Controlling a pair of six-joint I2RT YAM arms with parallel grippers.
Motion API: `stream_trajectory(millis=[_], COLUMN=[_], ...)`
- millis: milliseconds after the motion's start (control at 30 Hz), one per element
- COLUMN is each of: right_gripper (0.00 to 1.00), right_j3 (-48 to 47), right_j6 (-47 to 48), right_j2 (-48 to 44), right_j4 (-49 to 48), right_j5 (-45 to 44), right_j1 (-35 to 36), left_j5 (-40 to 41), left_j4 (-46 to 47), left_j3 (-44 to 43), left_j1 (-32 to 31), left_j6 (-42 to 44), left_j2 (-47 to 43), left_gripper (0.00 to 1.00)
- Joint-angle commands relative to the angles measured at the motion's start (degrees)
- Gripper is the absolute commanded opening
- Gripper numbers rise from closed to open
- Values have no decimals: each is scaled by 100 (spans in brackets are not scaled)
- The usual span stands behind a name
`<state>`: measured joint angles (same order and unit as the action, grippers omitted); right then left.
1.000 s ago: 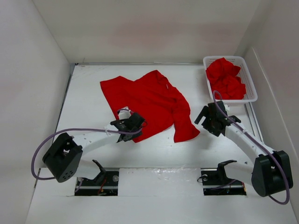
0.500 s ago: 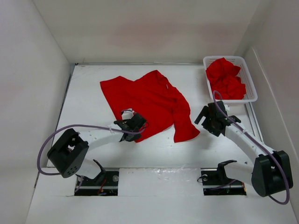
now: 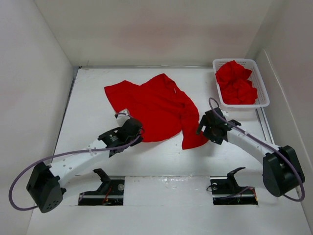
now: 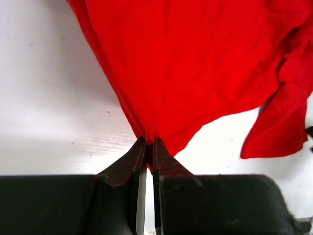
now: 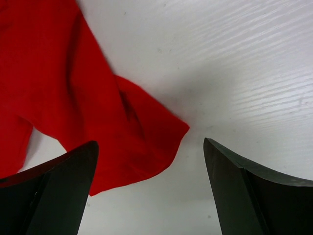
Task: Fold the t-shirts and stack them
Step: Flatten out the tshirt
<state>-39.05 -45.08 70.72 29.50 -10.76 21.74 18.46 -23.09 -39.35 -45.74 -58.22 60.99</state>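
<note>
T-shirt [image 4: 195,63] cut off top and right in left wrist frame, pinched hem hidden inside left gripper [image 4: 149,142]

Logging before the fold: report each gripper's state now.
Left gripper: shut on the near edge of the spread red t-shirt.
Right gripper: open, empty, over a corner of the same shirt.

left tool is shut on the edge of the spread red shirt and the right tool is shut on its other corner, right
Not quite. The left tool is shut on the edge of the spread t-shirt, but the right tool is open, its jaws wide apart by the other corner. The right wrist view shows it.
</note>
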Motion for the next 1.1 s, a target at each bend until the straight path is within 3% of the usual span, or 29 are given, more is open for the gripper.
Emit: stream_trajectory(millis=[0, 233, 500, 700, 767, 1000, 1067], right_gripper=[93, 87, 82, 79, 67, 62, 53], right_j3=[-322, -323, -85, -33, -33, -85, -165], right_j6=[-203, -563, -643, -590, -537, -537, -537], right_j2=[240, 540, 347, 557, 610, 671, 855], right_j4=[-146, -14, -49, -286, -287, -287, -226], right_j5=[-172, -506, -313, -251, -251, -146, -76], right_j1=[365, 648, 50, -3, -3, 111, 164], left_j5=[132, 325, 545, 598, 650, 764, 825], left_j4=[-397, -828, -1075, -1075, -1075, -1075, -1075], left_j3=[182, 235, 235, 288, 288, 104, 25], left_j1=[-23, -23, -23, -23, -23, -23, -23], left_j6=[-173, -436, -647, -647, -700, -700, -648], left_j2=[-394, -738, -993, -1054, -1054, -1054, -1054], left_gripper=[0, 0, 0, 0, 0, 0, 0])
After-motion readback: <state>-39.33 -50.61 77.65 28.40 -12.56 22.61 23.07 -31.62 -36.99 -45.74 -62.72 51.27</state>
